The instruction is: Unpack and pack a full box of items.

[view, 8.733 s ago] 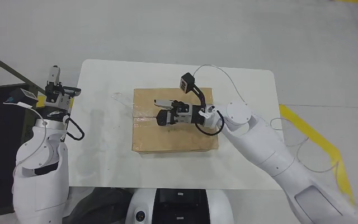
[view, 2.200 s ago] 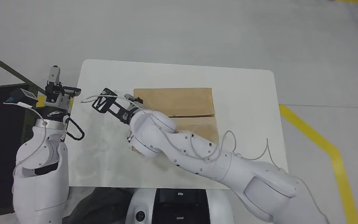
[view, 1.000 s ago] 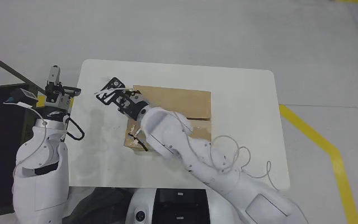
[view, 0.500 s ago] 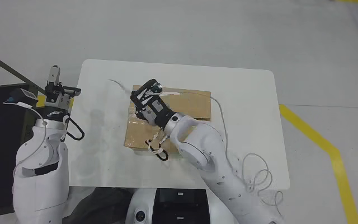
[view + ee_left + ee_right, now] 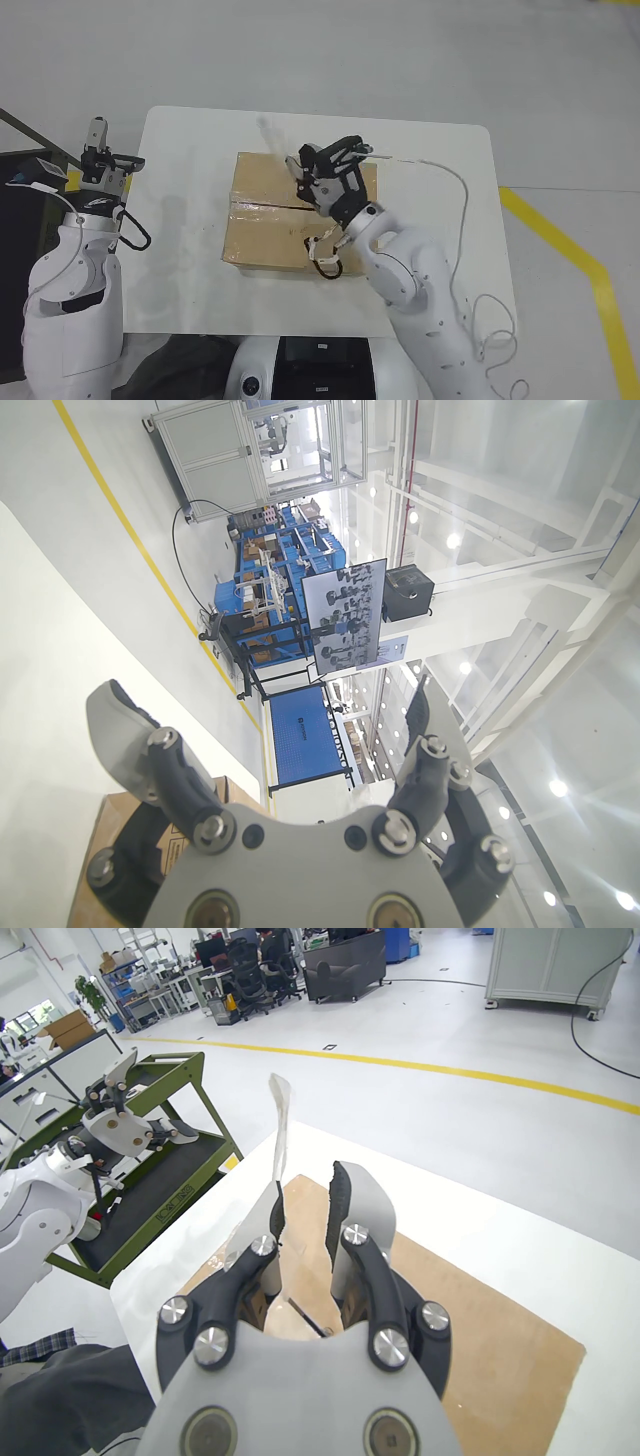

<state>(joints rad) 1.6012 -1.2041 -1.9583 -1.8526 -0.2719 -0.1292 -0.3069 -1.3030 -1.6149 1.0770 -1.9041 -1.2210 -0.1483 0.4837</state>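
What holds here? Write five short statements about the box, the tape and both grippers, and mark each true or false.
1. The cardboard box sits on the white table. True.
2. A clear tape strip clings to one of the fingers of the right gripper. True.
3. The left gripper holds the tape strip. False: its fingers are open and empty, off to the table's side.
4. The box's top flaps stand upright. False: they lie flat.
5. The right gripper is above the box. True.
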